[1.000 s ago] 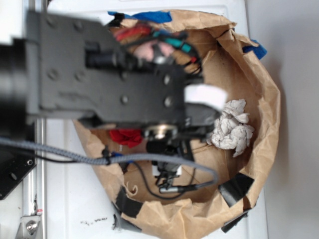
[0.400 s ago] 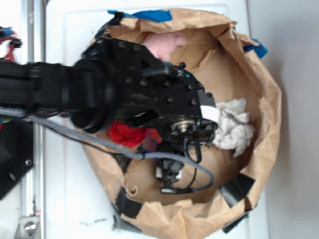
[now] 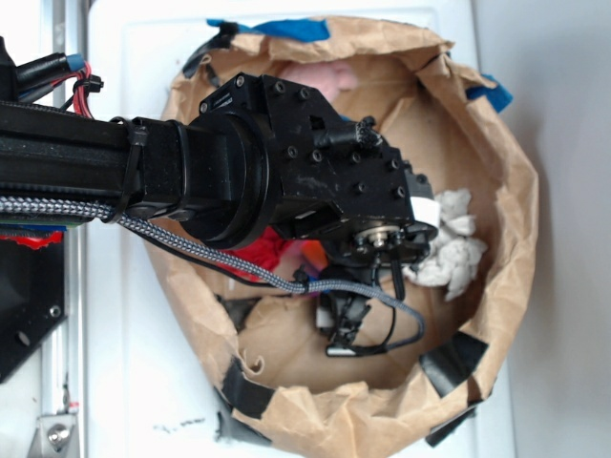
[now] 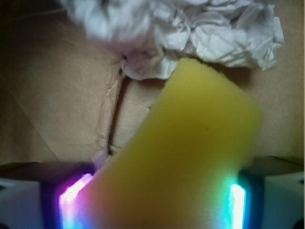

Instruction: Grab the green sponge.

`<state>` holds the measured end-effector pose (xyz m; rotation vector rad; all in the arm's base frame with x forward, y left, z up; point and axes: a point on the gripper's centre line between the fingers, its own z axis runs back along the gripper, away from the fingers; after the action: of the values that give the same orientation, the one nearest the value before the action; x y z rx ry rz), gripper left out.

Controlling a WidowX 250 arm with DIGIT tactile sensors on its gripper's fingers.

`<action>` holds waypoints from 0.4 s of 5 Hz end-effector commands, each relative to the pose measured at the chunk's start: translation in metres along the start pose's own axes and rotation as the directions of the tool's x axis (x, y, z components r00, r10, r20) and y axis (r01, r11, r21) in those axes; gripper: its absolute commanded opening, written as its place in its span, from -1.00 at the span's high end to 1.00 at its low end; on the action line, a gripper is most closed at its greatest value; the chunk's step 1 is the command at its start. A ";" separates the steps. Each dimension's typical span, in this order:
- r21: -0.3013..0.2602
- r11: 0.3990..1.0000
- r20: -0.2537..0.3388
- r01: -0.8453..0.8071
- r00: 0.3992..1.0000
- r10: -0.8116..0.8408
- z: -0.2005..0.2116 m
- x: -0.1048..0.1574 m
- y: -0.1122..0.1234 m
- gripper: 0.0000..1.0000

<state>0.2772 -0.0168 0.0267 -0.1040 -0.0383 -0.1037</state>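
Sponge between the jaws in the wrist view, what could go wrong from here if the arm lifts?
1. The sponge sits tilted between the jaws, most of it sticking out ahead of them. Soft foam held near one end could twist or slip out on a lift.
2. The paper ball appears to touch the sponge's far end, so it may be dragged or nudged along.
3. In the exterior view the arm hides the sponge inside the bag, so only the wrist view can confirm the grip.

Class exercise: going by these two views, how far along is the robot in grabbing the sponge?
Done: the arm has reached into the paper bag. In hand: the green sponge sits between the gripper fingers, apparently clamped, beside the paper ball. Left: lifting it clear; the exterior view hides the sponge.
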 end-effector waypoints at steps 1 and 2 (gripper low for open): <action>0.002 1.000 0.019 0.024 1.000 -0.024 0.010 0.000 -0.001 1.00; -0.016 0.999 0.034 0.034 0.999 -0.033 0.033 -0.004 -0.001 1.00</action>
<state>0.2670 -0.0176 0.0450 -0.1312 -0.0147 -0.1424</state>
